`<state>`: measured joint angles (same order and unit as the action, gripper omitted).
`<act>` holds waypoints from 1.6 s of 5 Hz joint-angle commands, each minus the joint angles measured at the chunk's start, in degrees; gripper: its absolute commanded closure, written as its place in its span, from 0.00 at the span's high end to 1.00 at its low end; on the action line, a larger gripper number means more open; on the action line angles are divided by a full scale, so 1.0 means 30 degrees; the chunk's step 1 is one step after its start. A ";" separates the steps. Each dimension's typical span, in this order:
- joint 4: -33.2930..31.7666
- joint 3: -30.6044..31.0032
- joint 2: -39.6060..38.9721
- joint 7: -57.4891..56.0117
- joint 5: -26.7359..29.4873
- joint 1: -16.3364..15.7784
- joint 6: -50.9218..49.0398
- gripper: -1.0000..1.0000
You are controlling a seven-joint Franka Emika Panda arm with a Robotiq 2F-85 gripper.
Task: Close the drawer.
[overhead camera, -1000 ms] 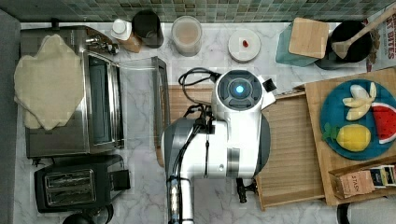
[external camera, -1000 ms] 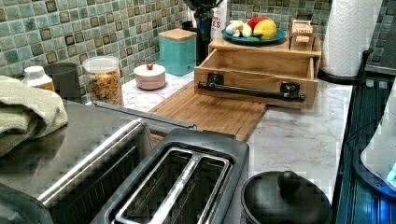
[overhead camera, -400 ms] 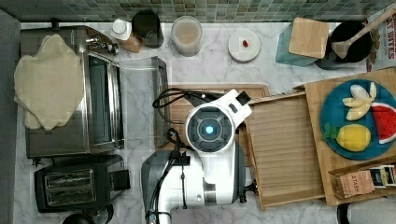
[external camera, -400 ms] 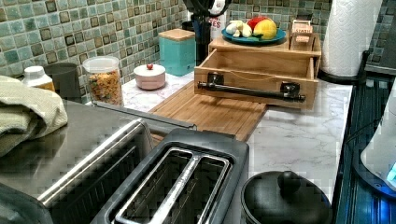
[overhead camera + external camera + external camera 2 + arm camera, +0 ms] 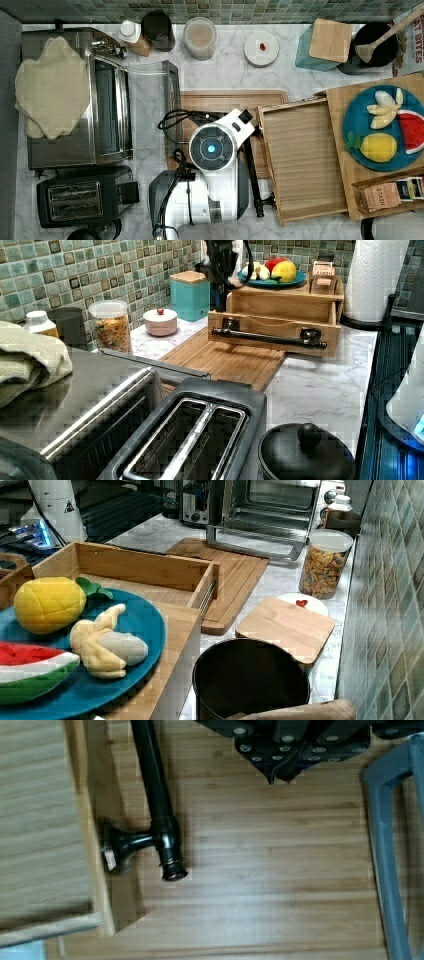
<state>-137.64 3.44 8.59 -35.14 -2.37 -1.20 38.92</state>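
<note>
Drawer [image 5: 305, 155] stood pulled out of its wooden box [image 5: 370, 100], over the cutting board [image 5: 220, 102]. Its black bar handle [image 5: 155, 795] lay apart from the gripper [image 5: 280, 772], at roughly nine o'clock of the fingers, untouched. Fingers were nearly closed.

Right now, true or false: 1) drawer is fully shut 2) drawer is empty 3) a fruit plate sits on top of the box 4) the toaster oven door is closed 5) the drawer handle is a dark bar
1) False: the drawer is pulled out over the cutting board.
2) True.
3) True: the blue plate holds toy fruit.
4) False: the toaster oven door is open.
5) True: the handle is a dark bar.
</note>
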 commanded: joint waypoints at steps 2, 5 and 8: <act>-0.3770 -0.0520 -0.1170 -0.1286 -0.1329 0.0497 0.3458 0.00; -0.4422 -0.2513 -0.1241 -0.5310 -0.1772 0.1938 0.7050 0.00; -0.1181 -0.5997 -0.3580 -0.9026 -0.2076 0.2836 0.6282 0.00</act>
<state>-149.28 -11.29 1.59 -60.15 -7.84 1.79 57.13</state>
